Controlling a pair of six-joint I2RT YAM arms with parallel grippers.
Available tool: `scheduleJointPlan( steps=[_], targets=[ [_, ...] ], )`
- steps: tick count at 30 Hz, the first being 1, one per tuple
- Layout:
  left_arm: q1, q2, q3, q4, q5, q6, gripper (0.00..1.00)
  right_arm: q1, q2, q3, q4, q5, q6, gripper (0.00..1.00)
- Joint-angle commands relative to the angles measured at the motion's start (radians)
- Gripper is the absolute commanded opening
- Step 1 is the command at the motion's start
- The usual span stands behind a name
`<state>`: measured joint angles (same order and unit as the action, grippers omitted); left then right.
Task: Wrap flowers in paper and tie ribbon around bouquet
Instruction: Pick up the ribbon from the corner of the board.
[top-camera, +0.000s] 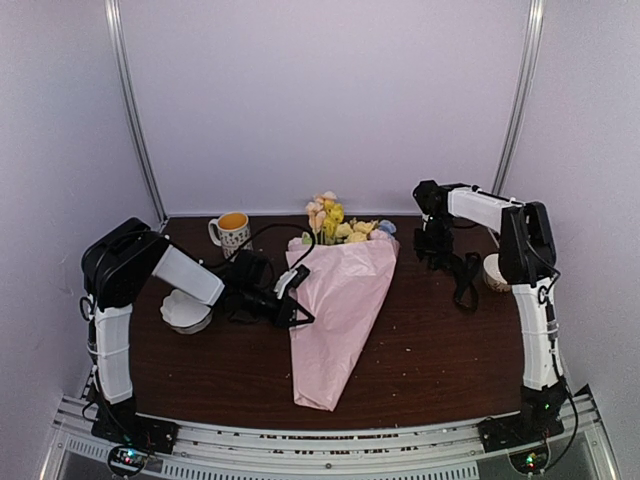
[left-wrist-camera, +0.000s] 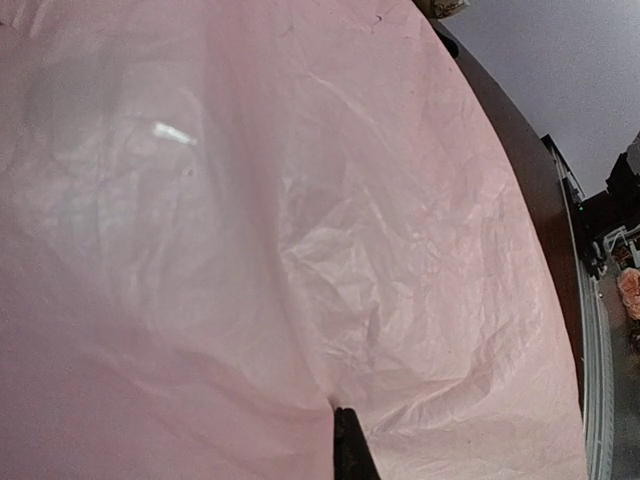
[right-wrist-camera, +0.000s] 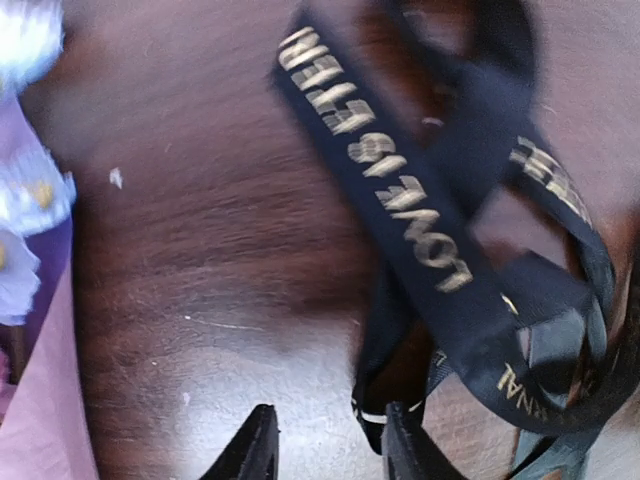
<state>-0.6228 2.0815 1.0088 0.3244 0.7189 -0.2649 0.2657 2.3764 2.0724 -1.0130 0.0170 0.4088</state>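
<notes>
Ribbon (right-wrist-camera: 380, 165), black, with gold "LOVE" lettering

The dark brown wooden table (top-camera: 430, 350) carries a bouquet (top-camera: 340, 300) lying flat in the middle, its pink paper (top-camera: 335, 330) cone tapering toward the near edge and its flowers (top-camera: 335, 222) pointing to the far edge. A patterned mug (top-camera: 232, 233) stands at the far left, with a white dish (top-camera: 186, 312) nearer on that side. On the right lies a looped black ribbon (top-camera: 463, 280) with gold lettering, beside a pale round object (top-camera: 494, 272).
</notes>
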Motion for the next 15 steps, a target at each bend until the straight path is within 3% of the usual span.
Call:
scheduleJointPlan(
  steps=[1, 5, 10, 15],
  targets=[
    [0.027, 0.063, -0.022, -0.125, -0.098, 0.000, 0.00, -0.030, -0.192, -0.227, 0.418, -0.010, 0.327, 0.40],
    [0.027, 0.063, -0.023, -0.119, -0.092, -0.006, 0.00, -0.062, -0.213, -0.322, 0.527, -0.037, 0.531, 0.48],
    [0.027, 0.055, -0.026, -0.117, -0.091, -0.003, 0.00, -0.064, -0.237, -0.432, 0.588, 0.001, 0.649, 0.54],
    [0.029, 0.052, -0.027, -0.114, -0.089, -0.003, 0.00, -0.093, -0.313, -0.675, 0.733, -0.007, 0.911, 0.59]
  ],
)
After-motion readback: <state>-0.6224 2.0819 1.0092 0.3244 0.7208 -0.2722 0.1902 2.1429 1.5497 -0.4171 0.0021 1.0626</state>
